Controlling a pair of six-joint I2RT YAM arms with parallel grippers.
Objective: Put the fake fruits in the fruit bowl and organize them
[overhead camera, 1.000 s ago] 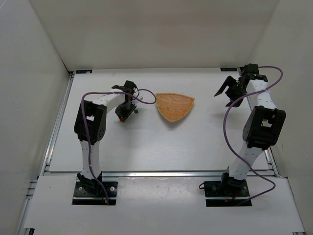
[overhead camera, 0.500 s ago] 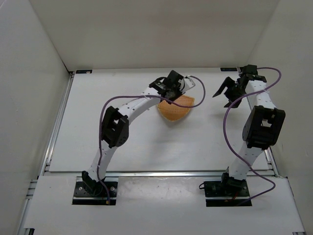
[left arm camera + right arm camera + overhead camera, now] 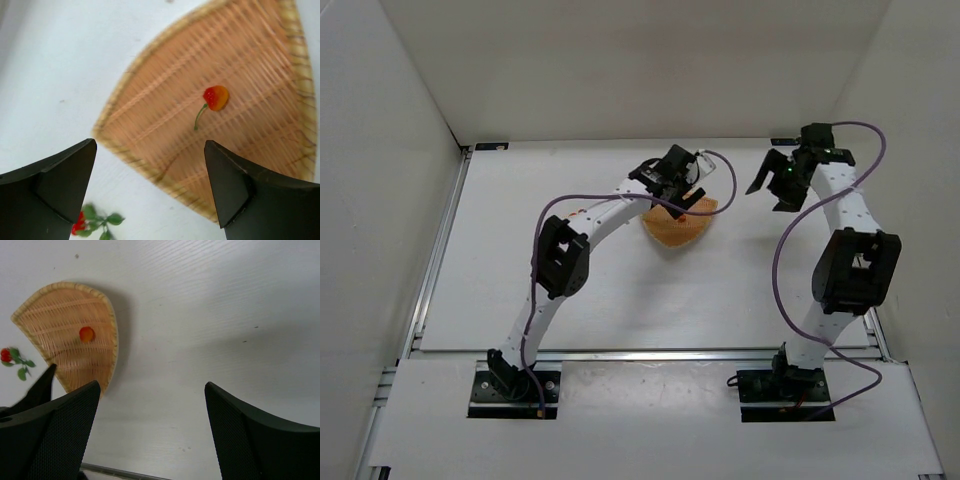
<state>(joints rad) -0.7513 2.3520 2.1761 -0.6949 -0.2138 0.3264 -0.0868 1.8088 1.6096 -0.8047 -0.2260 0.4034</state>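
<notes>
The fruit bowl (image 3: 165, 95) is a fan-shaped orange wicker basket (image 3: 672, 231) at the middle back of the table. One fake fruit (image 3: 216, 97), a red-orange cherry with a thin green stem, lies inside it (image 3: 87, 333). Another red fruit with green leaves (image 3: 96, 220) lies on the table just outside the basket's rim (image 3: 12, 359). My left gripper (image 3: 150, 146) hovers open over the basket's edge (image 3: 692, 192), nothing between its fingers. My right gripper (image 3: 150, 386) is open and empty above bare table, right of the basket (image 3: 770, 188).
White walls close in the table at the back and both sides. A metal rail (image 3: 650, 354) runs along the near edge. Purple cables loop from both arms.
My left arm swung right from beside the basket to above it and opened, and the cherry it carried now lies in the basket. My right gripper shifted slightly left.
</notes>
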